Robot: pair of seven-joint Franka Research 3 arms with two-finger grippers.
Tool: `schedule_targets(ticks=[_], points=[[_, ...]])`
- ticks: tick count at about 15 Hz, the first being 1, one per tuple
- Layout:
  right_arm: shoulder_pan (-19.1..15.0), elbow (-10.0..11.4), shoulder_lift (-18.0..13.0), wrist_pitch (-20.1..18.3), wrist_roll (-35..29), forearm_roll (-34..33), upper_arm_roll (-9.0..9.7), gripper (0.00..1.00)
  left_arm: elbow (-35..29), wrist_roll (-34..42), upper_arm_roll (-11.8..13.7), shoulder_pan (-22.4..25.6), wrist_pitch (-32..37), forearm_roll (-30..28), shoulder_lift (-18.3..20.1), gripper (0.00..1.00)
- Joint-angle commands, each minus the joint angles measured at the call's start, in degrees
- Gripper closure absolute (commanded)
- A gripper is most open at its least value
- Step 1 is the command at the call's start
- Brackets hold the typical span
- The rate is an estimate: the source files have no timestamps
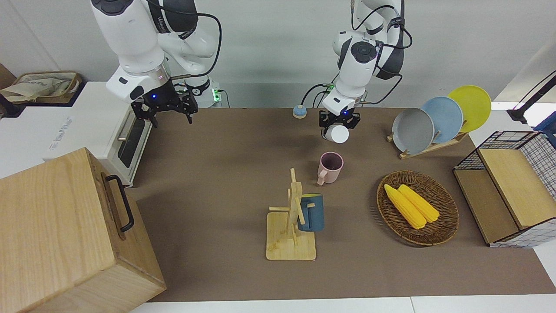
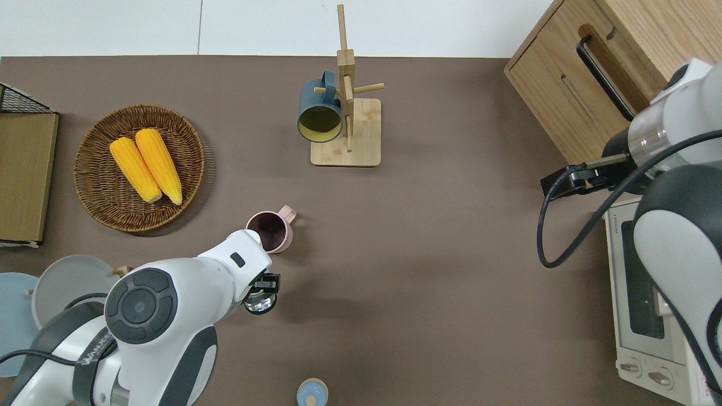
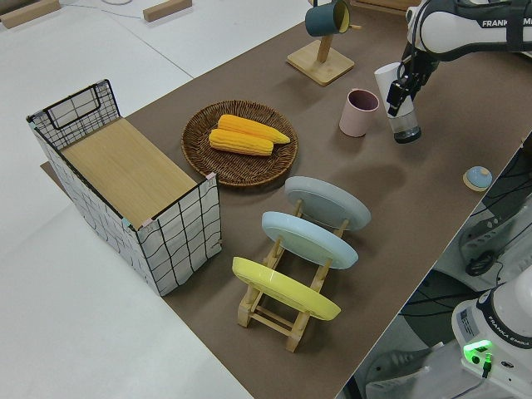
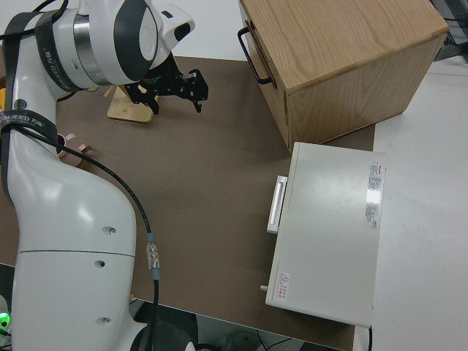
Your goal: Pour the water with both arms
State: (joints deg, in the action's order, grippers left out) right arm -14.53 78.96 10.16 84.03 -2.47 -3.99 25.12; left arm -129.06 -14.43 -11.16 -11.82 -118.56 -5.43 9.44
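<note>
Hanging in the air over the brown table mat (image 1: pixel 226 182), the left gripper (image 1: pixel 337 127) is clamped on a clear bottle with a white cap (image 1: pixel 338 134), which it carries roughly upright, the clear base pointing down in the left side view. Its target, the squat pink ceramic mug (image 1: pixel 330 167), stands upright on the mat with its mouth open to the ceiling and its handle turned toward the right arm's side. In the overhead view the bottle (image 2: pixel 259 301) sits over bare mat just nearer the robots than the mug (image 2: pixel 272 231), so the pour probably turns on a short carry outward, toward the mat's far edge, before any tilt. The left arm is clearly the nearer one. Over by the white toaster oven (image 1: pixel 108 130), the right gripper (image 1: pixel 167 114) hangs with fingers apart, holding nothing.
</note>
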Motion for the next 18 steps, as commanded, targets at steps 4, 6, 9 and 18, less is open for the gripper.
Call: schedule_targets(ticks=[4,6,9,18], points=[[-2.2,0.7,-1.5,0.3,0.4,2.1,0.28,0.009,5.8,-0.1,0.3,-0.7,5.6,-0.4,-4.2,0.98],[-2.8,0.7,-1.5,0.3,0.5,2.5,0.37,0.009,6.5,0.3,0.3,-0.6,7.3,-0.5,-5.4,0.98],[-3.1,0.7,-1.5,0.2,0.5,2.9,0.28,0.009,9.1,0.3,0.3,-0.6,10.2,-0.5,-7.5,0.98],[-3.9,0.6,-1.5,0.2,0.5,2.8,0.28,0.009,14.9,1.9,0.6,0.1,17.6,-2.0,-11.4,0.99]])
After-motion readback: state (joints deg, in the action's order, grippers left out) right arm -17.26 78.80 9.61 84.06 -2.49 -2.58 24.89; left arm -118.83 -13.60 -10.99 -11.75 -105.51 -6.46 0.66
